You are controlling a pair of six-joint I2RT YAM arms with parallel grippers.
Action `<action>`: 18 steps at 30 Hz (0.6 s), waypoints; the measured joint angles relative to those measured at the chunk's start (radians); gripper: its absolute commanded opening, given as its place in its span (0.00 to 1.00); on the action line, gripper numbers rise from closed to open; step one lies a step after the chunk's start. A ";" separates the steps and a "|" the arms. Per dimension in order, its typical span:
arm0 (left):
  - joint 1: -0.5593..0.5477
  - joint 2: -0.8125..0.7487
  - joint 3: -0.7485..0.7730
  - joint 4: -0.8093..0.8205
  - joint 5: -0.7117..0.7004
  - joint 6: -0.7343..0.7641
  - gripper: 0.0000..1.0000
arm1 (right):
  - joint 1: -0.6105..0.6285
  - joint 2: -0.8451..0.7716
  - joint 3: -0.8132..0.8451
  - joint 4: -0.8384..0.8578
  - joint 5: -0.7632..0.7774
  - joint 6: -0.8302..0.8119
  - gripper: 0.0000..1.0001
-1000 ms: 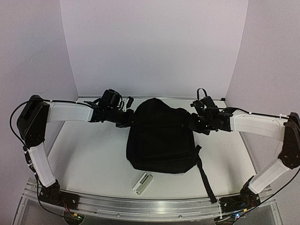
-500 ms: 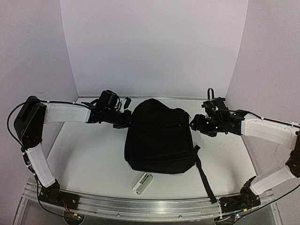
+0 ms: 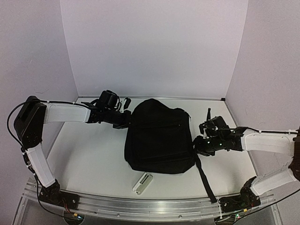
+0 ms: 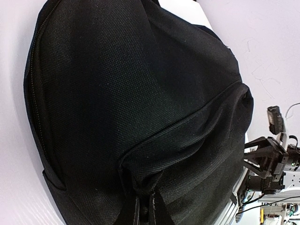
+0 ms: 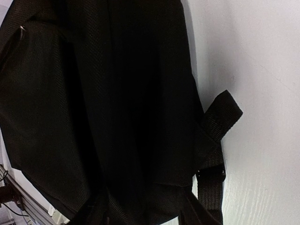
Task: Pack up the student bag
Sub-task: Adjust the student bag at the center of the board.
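Note:
The student bag (image 3: 159, 140) is a large black backpack lying flat at mid-table. My left gripper (image 3: 126, 121) is at its far left edge and is shut on a pinch of bag fabric (image 4: 143, 187), which bunches up between the fingertips in the left wrist view. My right gripper (image 3: 198, 144) is low at the bag's right side, next to the strap (image 3: 205, 176). In the right wrist view its dark fingers stand apart, with the bag's side edge (image 5: 140, 140) between them. The strap loop (image 5: 219, 115) lies just to the right.
A small white oblong object (image 3: 142, 183) lies on the table in front of the bag. The long black strap trails to the near metal rail (image 3: 140, 202). White walls enclose the table at the back and both sides.
My right gripper let go of the bag's far right corner, opened, and moved down the right side to the strap. The left gripper kept its hold and barely moved.

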 measured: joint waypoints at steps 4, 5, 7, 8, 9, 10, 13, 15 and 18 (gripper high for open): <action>0.000 -0.002 0.000 -0.016 0.005 0.008 0.00 | 0.000 0.077 0.003 0.060 -0.025 -0.019 0.00; 0.000 -0.006 -0.002 -0.020 0.008 0.016 0.00 | 0.002 0.099 0.012 0.069 -0.020 -0.020 0.00; 0.002 -0.022 -0.017 -0.028 0.016 0.038 0.00 | 0.006 0.148 0.044 0.069 0.004 -0.027 0.00; 0.004 -0.032 -0.027 -0.037 0.021 0.052 0.00 | 0.007 0.177 0.070 0.063 0.025 -0.030 0.00; 0.004 -0.042 -0.035 -0.047 0.026 0.065 0.00 | 0.007 0.209 0.099 0.057 0.048 -0.035 0.00; 0.003 -0.053 -0.043 -0.061 0.029 0.081 0.00 | 0.006 0.239 0.129 0.050 0.070 -0.040 0.00; -0.008 -0.087 -0.072 -0.102 0.030 0.129 0.00 | -0.004 0.349 0.254 0.015 0.141 -0.068 0.00; -0.023 -0.112 -0.096 -0.118 0.034 0.148 0.00 | -0.018 0.425 0.347 0.001 0.177 -0.095 0.00; -0.061 -0.135 -0.120 -0.137 0.048 0.161 0.00 | -0.033 0.537 0.488 -0.007 0.220 -0.146 0.00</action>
